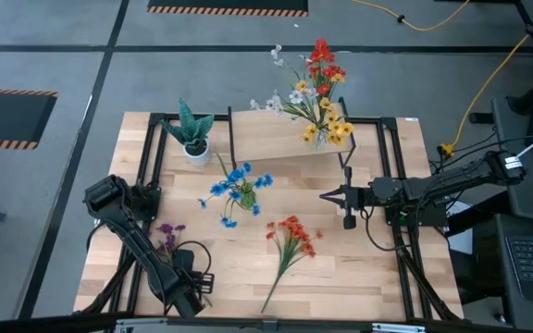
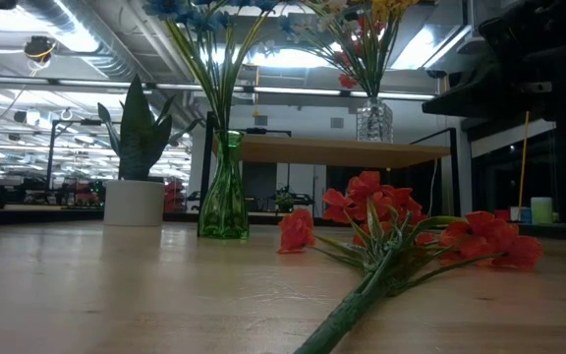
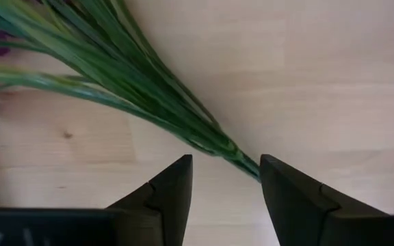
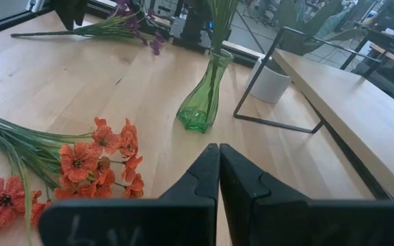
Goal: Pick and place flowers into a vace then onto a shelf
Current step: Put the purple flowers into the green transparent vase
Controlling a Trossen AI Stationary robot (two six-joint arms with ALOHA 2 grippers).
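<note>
Low down, left tool (image 3: 224, 184) (fingers apart) straddles purple flowers' stem (image 3: 241, 160).

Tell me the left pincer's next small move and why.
Probably ease the left pincer forward and close on the purple sprig's stem. Its fingers stand open with the stem end just ahead of the gap, not yet between them, and the sprig lies flat on the tabletop.

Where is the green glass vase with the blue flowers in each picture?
High view: green vase, table centre, under its blue flowers.
Low view: green vase, left of centre, beside the white pot.
Left wrist view: not in it.
Right wrist view: green vase, upper middle.
Shared landmark: the shelf.
</note>
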